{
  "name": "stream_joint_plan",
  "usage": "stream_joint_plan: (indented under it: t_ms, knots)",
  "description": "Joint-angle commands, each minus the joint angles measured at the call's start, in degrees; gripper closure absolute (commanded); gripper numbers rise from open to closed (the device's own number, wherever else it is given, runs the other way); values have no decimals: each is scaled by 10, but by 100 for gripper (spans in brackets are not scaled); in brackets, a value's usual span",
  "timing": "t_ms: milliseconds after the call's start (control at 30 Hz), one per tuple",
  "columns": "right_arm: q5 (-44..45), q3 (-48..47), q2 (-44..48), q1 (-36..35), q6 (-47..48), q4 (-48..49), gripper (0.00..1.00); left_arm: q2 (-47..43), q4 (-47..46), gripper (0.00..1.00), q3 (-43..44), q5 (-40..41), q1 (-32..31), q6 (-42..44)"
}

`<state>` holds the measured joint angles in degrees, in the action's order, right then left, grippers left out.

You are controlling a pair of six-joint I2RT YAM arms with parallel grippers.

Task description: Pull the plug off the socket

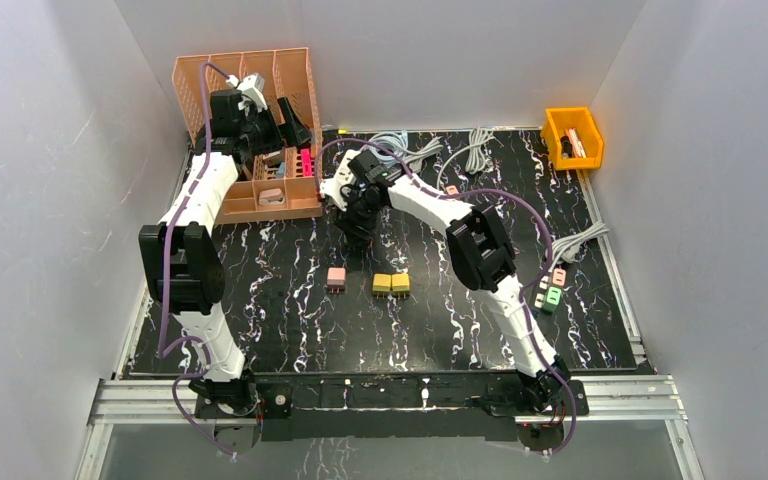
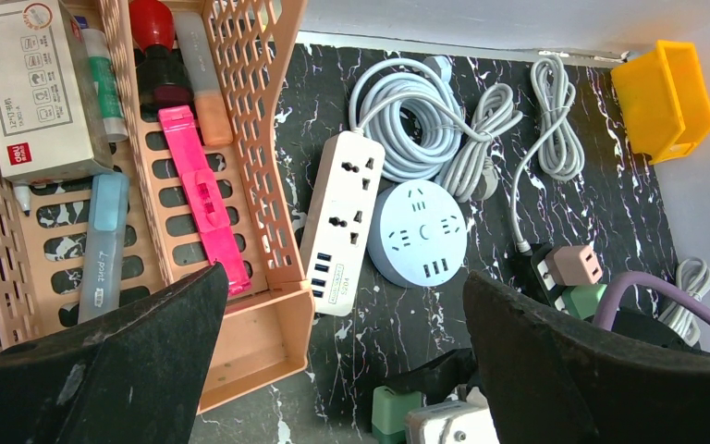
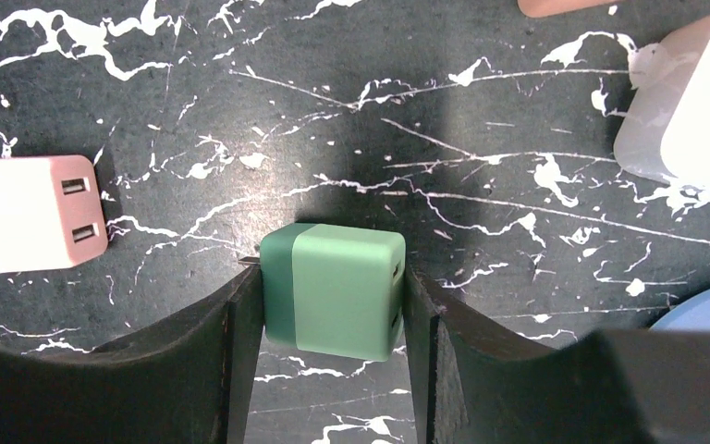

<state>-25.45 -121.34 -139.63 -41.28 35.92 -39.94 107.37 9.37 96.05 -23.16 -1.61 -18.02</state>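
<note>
Top camera overlooks the whole mat (image 1: 290,320); both wrist cameras face down onto it, the right far closer.

- The mat (image 1: 290,330) carries everything.
- The mesh organizer (image 2: 268,139) stands on its far left corner; a box (image 2: 32,88) and a marker (image 2: 102,245) lie in its compartments.
- The long power strip (image 2: 342,222) lies just right of the organizer, and the round socket (image 2: 417,233) just beside the strip's right side.
- Coiled cables (image 2: 407,111) lie behind these two, along the far edge.
- The small bin (image 1: 552,130) stands at the far right corner.
- A pair of plugs (image 1: 391,284) lies mid-mat, with a single plug (image 1: 336,279) just to its left.
- The cube plug (image 3: 342,296) sits between the fingers of the right gripper (image 3: 333,277), which touch it on both sides.
</note>
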Motion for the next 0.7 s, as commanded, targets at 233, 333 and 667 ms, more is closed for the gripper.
stream_joint_plan:
  t_ms: [233,333,667]
  knots:
    - [6,10,63,14,-23,1,35,-40,-6,2,-2,-2,3,2]
    - [-14,35,104,23,-48,54,27,-41,-6,2,-2,-2,3,3]
    - [-44,75,209,75,-247,161,2,-50,-9,2,-13,3,4,9]
